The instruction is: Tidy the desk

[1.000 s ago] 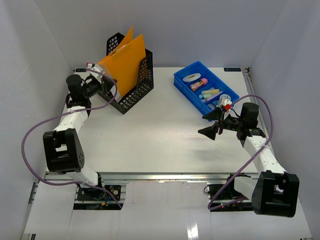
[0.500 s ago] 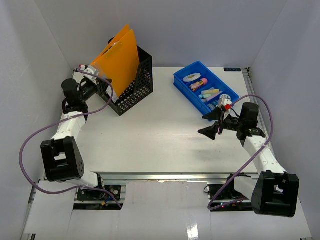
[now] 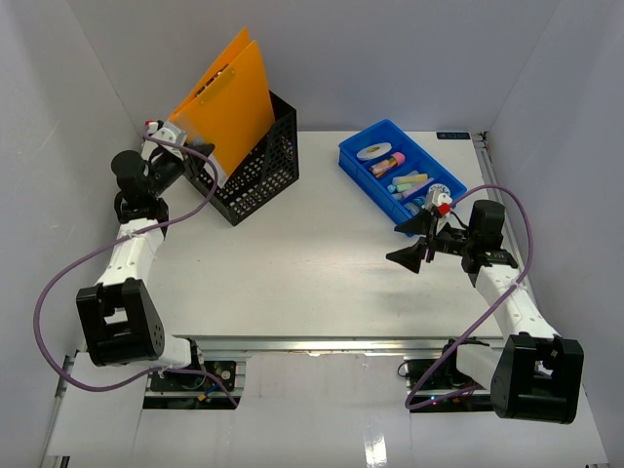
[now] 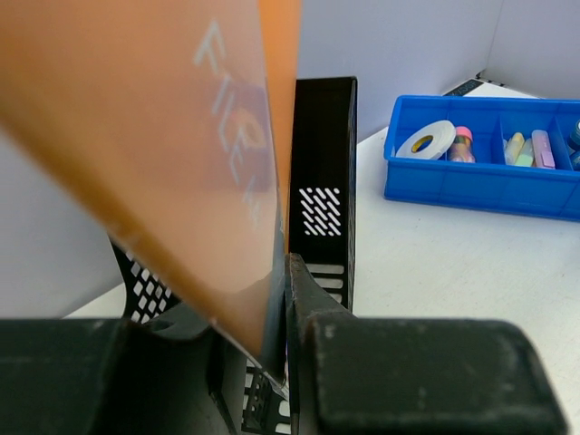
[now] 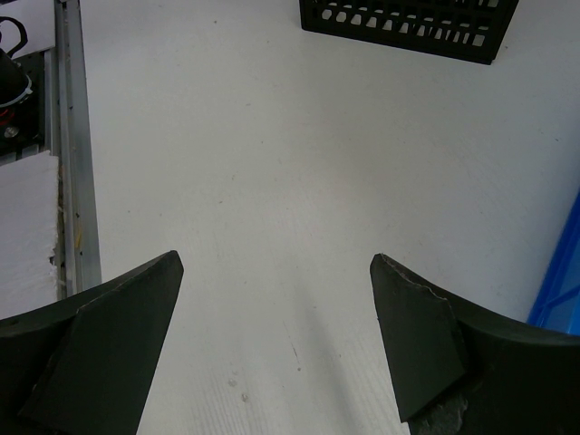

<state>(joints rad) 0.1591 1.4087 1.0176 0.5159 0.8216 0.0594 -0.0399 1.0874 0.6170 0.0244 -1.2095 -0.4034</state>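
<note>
In wrist view, left claw (image 4: 265, 317) clamps orange folder (image 4: 163, 136); overhead, grip unclear.

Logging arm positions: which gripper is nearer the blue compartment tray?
Right. The right gripper hovers open beside the near end of the blue compartment tray; the left gripper is across the desk at the black mesh file holder, shut on the orange folder.

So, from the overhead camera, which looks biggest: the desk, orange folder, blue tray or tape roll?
1. desk
2. orange folder and blue tray: about alike. The folder sits higher, nearer the camera, so I won't rank them.
3. tape roll
</note>
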